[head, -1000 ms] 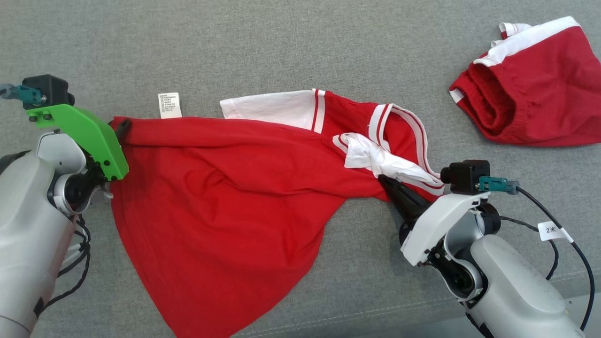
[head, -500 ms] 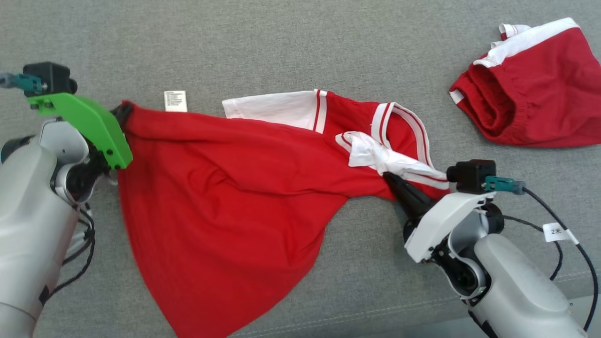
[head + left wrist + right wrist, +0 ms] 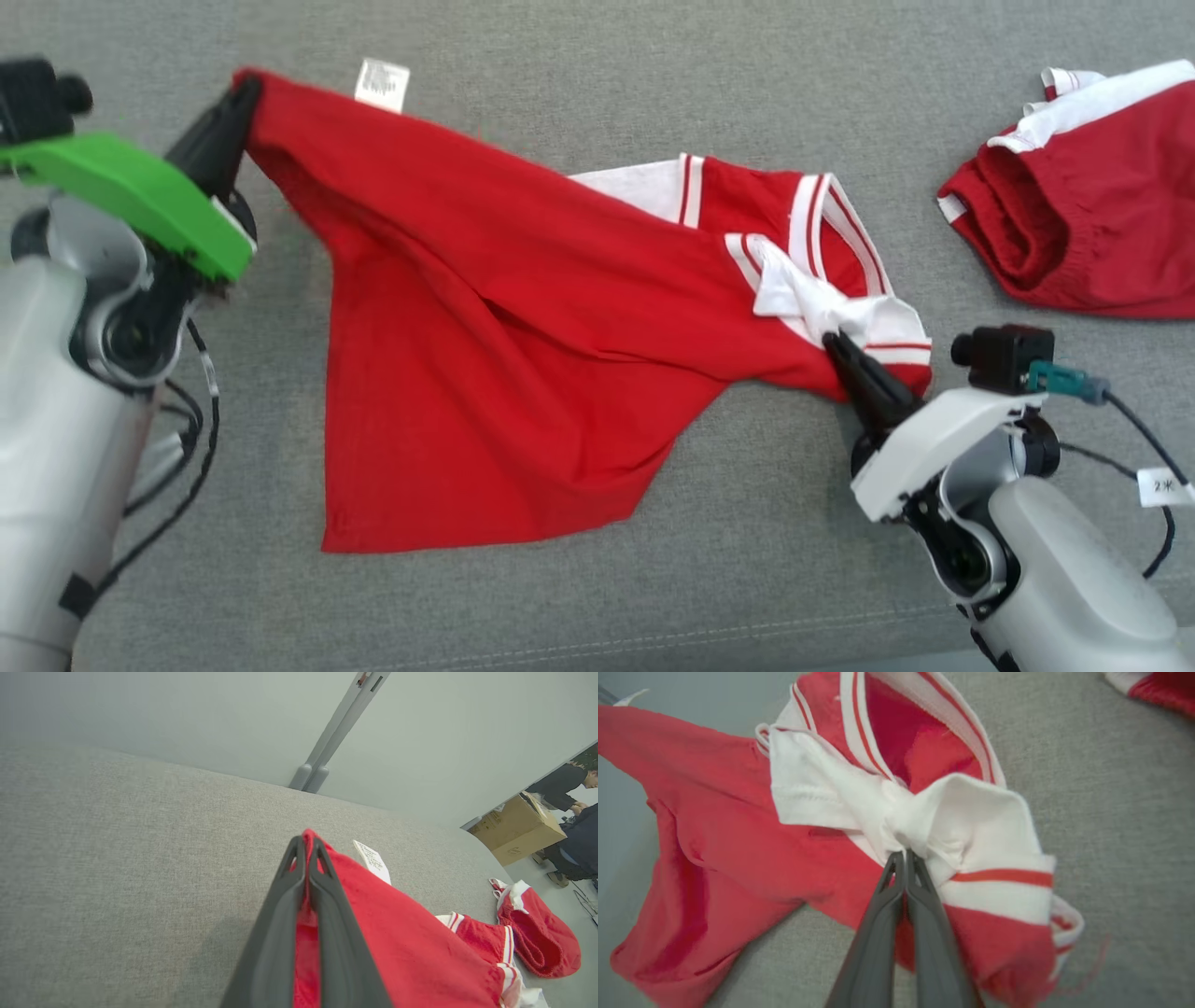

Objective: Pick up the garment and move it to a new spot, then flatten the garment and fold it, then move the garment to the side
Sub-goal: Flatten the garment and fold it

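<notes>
A: left gripper (image 3: 246,90) has clamped shut on the hem corner of the red jersey (image 3: 523,308); a second ago it sat part open beside it
B: right gripper (image 3: 829,338)?
A: pinched tight on the white sleeve (image 3: 822,303) by the collar, same as before. Jersey now hangs stretched between both, lower edge on the grey cushion (image 3: 653,75)
B: so folding looks under way, right lets go next
</notes>
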